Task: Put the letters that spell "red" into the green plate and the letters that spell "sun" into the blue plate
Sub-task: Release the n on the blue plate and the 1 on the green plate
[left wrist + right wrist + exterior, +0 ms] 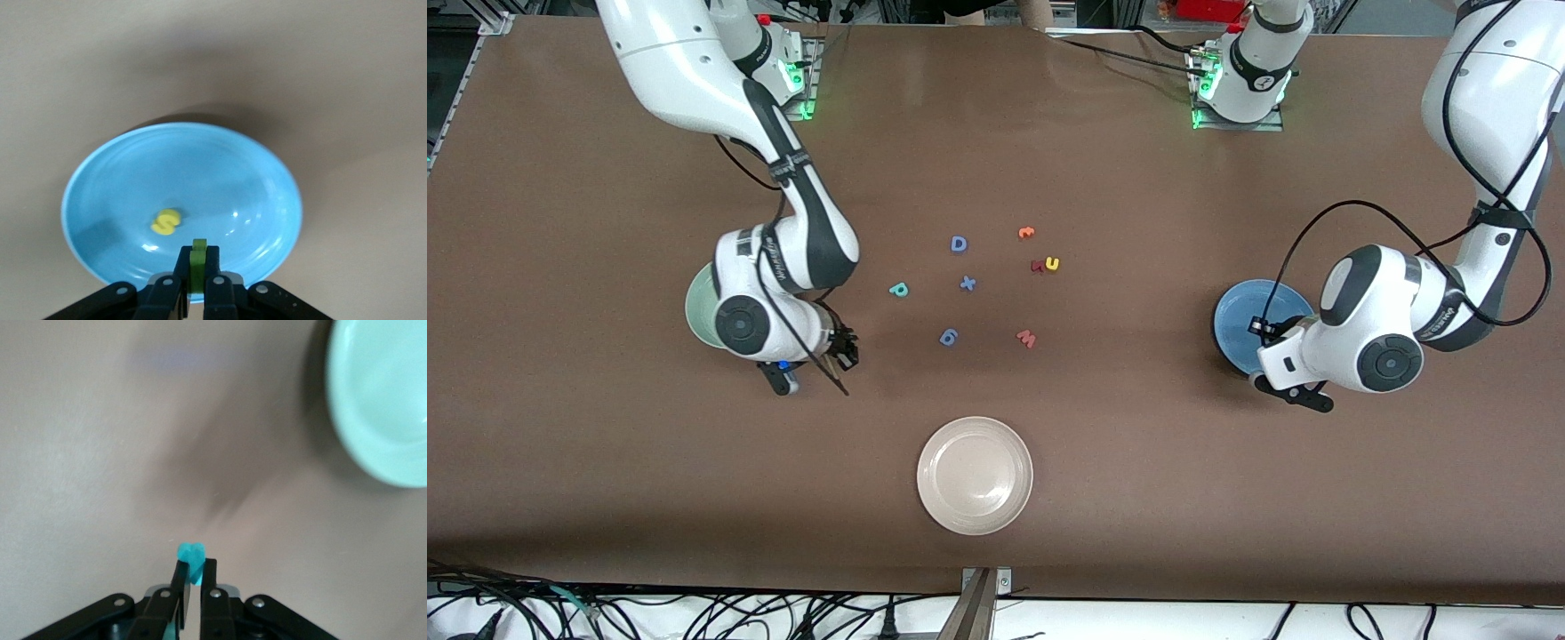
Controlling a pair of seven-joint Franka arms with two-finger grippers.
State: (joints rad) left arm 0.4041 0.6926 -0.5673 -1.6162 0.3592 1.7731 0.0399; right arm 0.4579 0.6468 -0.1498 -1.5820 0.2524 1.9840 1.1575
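both arms loaded: one letter over its plate, the other just short of its plate.

nearest the front camera, the plain cream-white round plate (975,488) sits unused. the right gripper (192,577) is pinched narrow on a small teal foam letter (192,557) (likely the "r"), standing on edge between the jaws, long axis in line with the fingers; it hangs over bare table just beside the round pale mint-green plate (383,400), which lies toward the right arm's end of the table, so the coming move is a short carry that way. the left gripper (197,277) is clamped on a thin dark-green foam letter (198,261), upright, over the inside of the round medium-blue plate (120,173), where a yellow foam "s" (166,221) already lies. farther off, the teal "p"-shaped letter (898,289), yellow "u" (1052,263) and orange arch-shaped letter lie flat on the table.
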